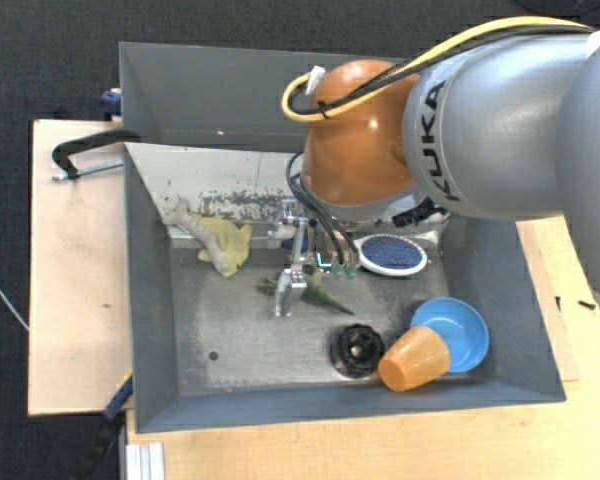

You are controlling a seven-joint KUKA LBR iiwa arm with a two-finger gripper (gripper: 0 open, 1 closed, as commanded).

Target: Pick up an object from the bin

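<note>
Surveying from the camera view: one grey metal bin, sheet walls sloping to a scuffed floor.

Gripper: bright metal, low over the middle of the floor, touching or just beside a dark green flat thing, which is thin and leaf-shaped with pointed ends. Whether the gripper is open or closed cannot be told; nothing is seen held.

Progress, as judged: positioning only; grasp and lift remain.

Other contents:
- yellow crumpled rag, soft, toward the far left corner
- blue oval pad, stippled, white-rimmed, near the right wall
- black round knob, toward the near wall
- orange plastic cup, translucent, on its side against a blue plastic bowl, which is smooth and sits in the near right corner
</note>
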